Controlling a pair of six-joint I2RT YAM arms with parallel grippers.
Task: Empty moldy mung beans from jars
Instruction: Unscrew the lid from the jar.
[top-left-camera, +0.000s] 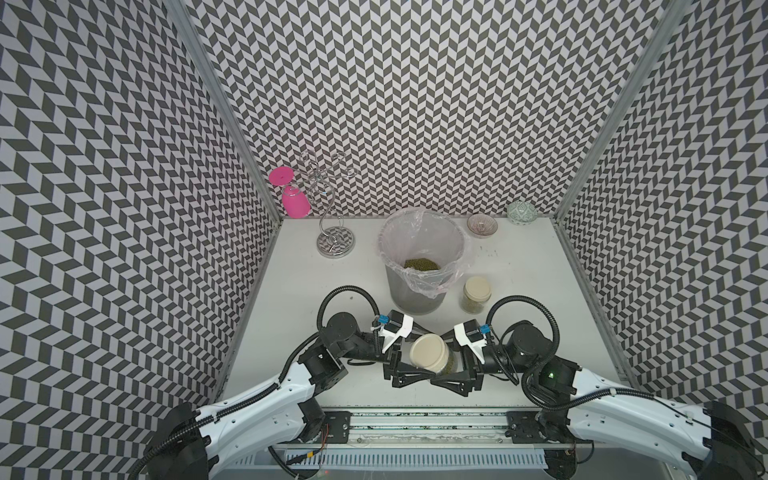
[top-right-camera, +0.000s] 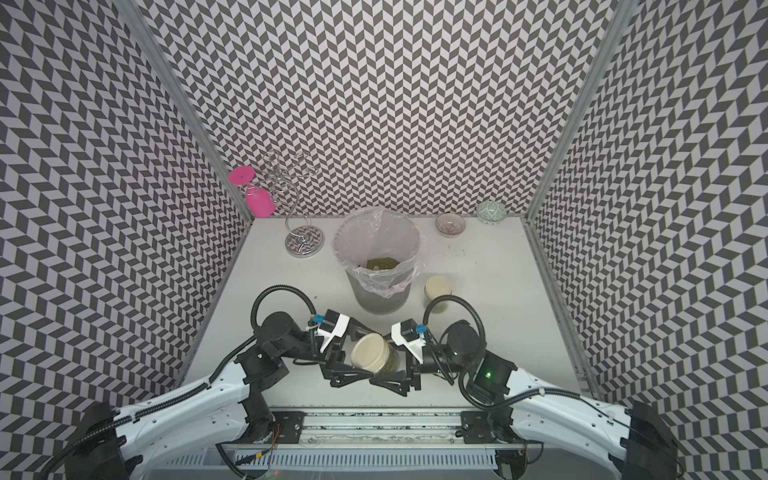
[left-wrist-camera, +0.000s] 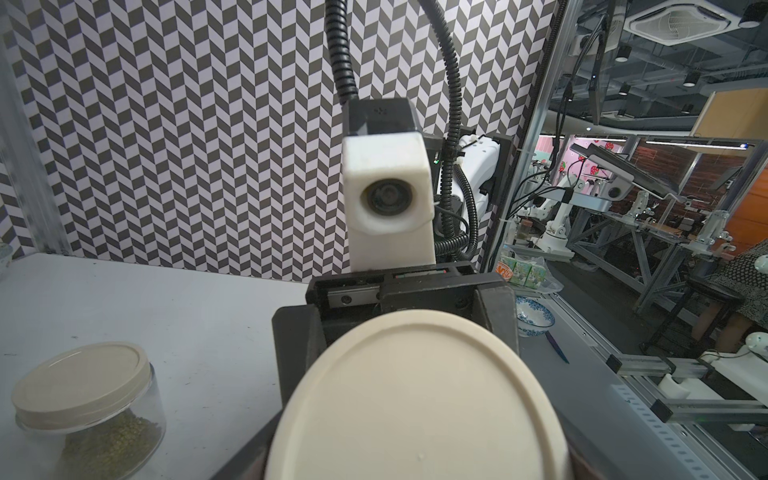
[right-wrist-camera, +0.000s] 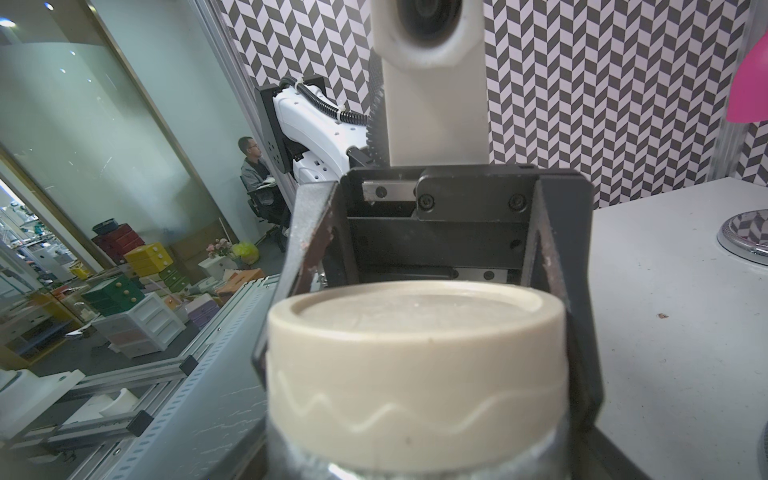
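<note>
Spotting one jar (top-left-camera: 432, 353) tilted near the worktop's (top-left-camera: 299, 274) front, glass clamped in the right fingers (left-wrist-camera: 494, 309), left fingers (right-wrist-camera: 305, 241) straddling its lid (right-wrist-camera: 415, 332) – can't tell if gripping – other jar (top-left-camera: 476, 294) upright beside the bin (top-left-camera: 411, 299) holding mung beans (top-left-camera: 420, 264).

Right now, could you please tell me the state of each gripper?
Left gripper: jaws straddle the cream lid; clamped or not cannot be told.
Right gripper: closed on the glass mung bean jar, held tilted.

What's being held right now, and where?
The right gripper holds the jar by its glass body; left gripper straddles its lid, grip unclear.
</note>
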